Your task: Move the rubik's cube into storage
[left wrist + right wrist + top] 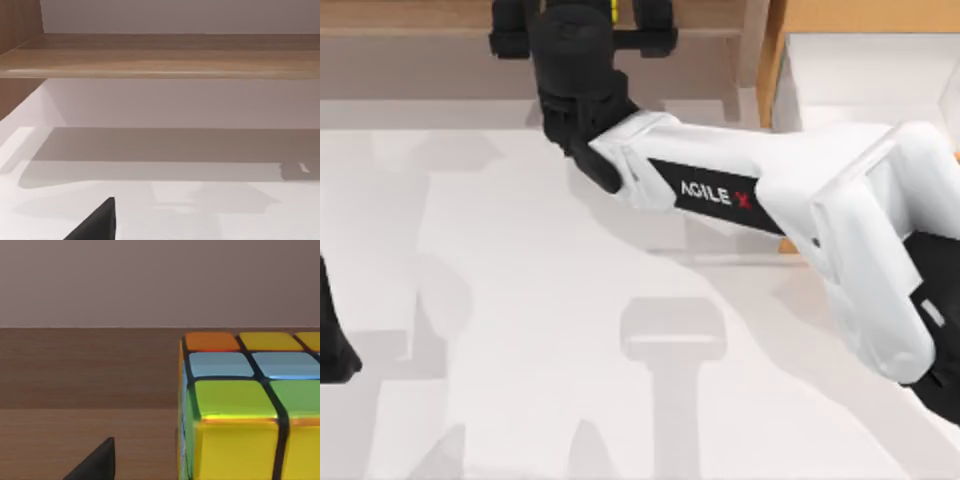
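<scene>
The rubik's cube (pixel 245 410) sits on a brown wooden shelf, its yellow, green, blue and orange squares close up in the right wrist view. From above, just a yellow sliver of the cube (pixel 613 8) peeks out at the back edge. My right gripper (pixel 582 15) reaches over the shelf with its fingers (pixel 510 30) spread wide, open, the cube between them. The storage drawer (pixel 780 60) stands open at the back right, white inside. My left arm (pixel 332 345) is parked at the table's left edge.
A long brown shelf (pixel 420 20) runs along the back of the table, left of the drawer. My right arm's white forearm (pixel 740 190) stretches across the table in front of the drawer. The left wrist view looks along the white table (pixel 160 210) toward the shelf (pixel 160 55).
</scene>
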